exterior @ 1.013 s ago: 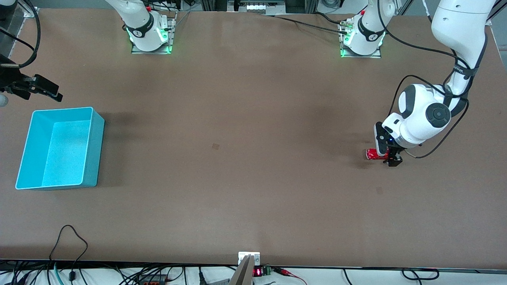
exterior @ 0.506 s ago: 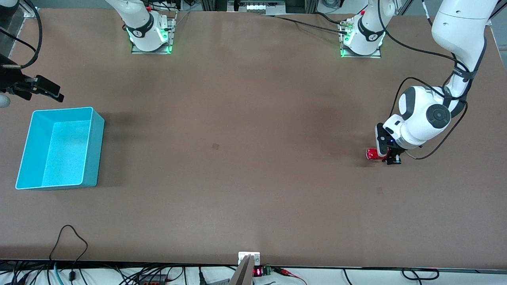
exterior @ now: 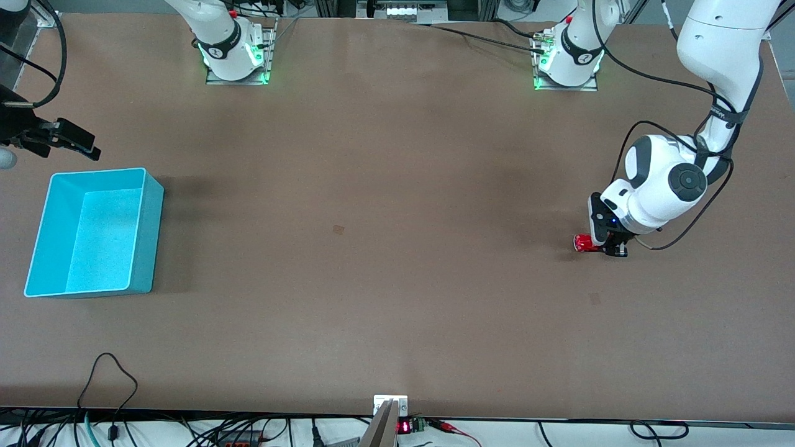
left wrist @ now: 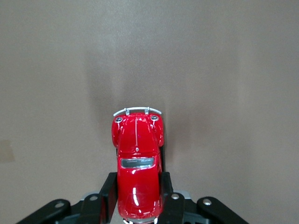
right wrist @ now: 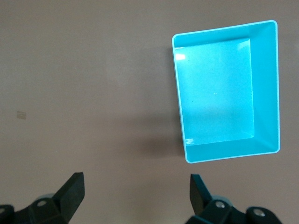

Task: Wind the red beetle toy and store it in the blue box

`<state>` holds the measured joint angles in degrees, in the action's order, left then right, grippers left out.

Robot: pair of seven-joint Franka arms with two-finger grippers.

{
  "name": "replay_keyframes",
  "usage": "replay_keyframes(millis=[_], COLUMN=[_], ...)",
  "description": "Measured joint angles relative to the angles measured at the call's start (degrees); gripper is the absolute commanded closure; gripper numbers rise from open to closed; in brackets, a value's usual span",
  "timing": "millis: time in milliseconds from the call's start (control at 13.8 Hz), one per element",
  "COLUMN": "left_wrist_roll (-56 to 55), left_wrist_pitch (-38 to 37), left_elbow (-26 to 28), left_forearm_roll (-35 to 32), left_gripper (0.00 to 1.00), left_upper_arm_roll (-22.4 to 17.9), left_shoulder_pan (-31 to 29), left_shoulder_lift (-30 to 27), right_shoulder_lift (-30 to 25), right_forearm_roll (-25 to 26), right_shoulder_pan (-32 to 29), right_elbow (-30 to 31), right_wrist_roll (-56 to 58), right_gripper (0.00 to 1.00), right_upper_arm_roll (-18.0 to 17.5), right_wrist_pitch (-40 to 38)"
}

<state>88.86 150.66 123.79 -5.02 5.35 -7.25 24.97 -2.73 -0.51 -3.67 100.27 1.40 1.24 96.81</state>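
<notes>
We see the left gripper (exterior: 612, 248) down at the table (exterior: 385, 248) toward the left arm's end, with its two fingers (left wrist: 108, 191) closed against the flanks of the red beetle toy (left wrist: 137, 168). In the left wrist view the little car sits lengthwise between the pads, its silvery bumper (left wrist: 137, 111) and front lamps poking out past the fingertips, its rear tucked back between the jaws. From the front camera we make out the red beetle toy (exterior: 584, 243) just beside the black fingers, low against the brown tabletop; whether its wheels touch the surface we cannot tell.

The blue box (exterior: 93, 233) stands upright toward the right arm's end of the table, well apart from the toy, nothing inside it.

The right gripper (exterior: 74, 141) waits in the air beside the box's edge, and in the right wrist view we find its fingers (right wrist: 70, 191) spread wide with nothing between them, the blue box (right wrist: 226, 91) below.
</notes>
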Motion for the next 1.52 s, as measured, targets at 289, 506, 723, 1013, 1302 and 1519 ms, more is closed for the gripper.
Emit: replay_keyframes(millis=[289, 506, 723, 1013, 1302, 1519], left_wrist_roll=[3.3, 9.0, 12.7, 13.3, 13.3, 12.3], left_wrist_pitch=[0.0, 0.1, 0.3, 0.3, -1.3, -9.3], left_elbow=[-0.4, -1.1, -1.9, -2.0, -2.7, -4.5], left_forearm_roll=[0.0, 0.0, 0.0, 0.0, 0.0, 0.0], left_gripper=[0.82, 0.82, 0.74, 0.00, 0.00, 0.00], left_upper_arm_roll=[-0.1, -0.1, -0.1, 0.0, 0.1, 1.3], left_shoulder_pan=[-3.7, -9.5, -13.5, -14.0, -14.0, -13.9], left_shoulder_lift=[0.2, 0.7, 1.3, 1.9, 1.3, -2.4], right_shoulder_lift=[0.0, 0.0, 0.0, 0.0, 0.0, 0.0], right_forearm_roll=[0.0, 0.0, 0.0, 0.0, 0.0, 0.0], right_shoulder_pan=[0.0, 0.0, 0.0, 0.0, 0.0, 0.0], right_elbow=[0.0, 0.0, 0.1, 0.1, 0.1, 0.1], right_wrist_roll=[0.0, 0.0, 0.0, 0.0, 0.0, 0.0], right_gripper=[0.00, 0.00, 0.00, 0.00, 0.00, 0.00], right_upper_arm_roll=[0.0, 0.0, 0.0, 0.0, 0.0, 0.0], right_wrist_pitch=[0.0, 0.0, 0.0, 0.0, 0.0, 0.0])
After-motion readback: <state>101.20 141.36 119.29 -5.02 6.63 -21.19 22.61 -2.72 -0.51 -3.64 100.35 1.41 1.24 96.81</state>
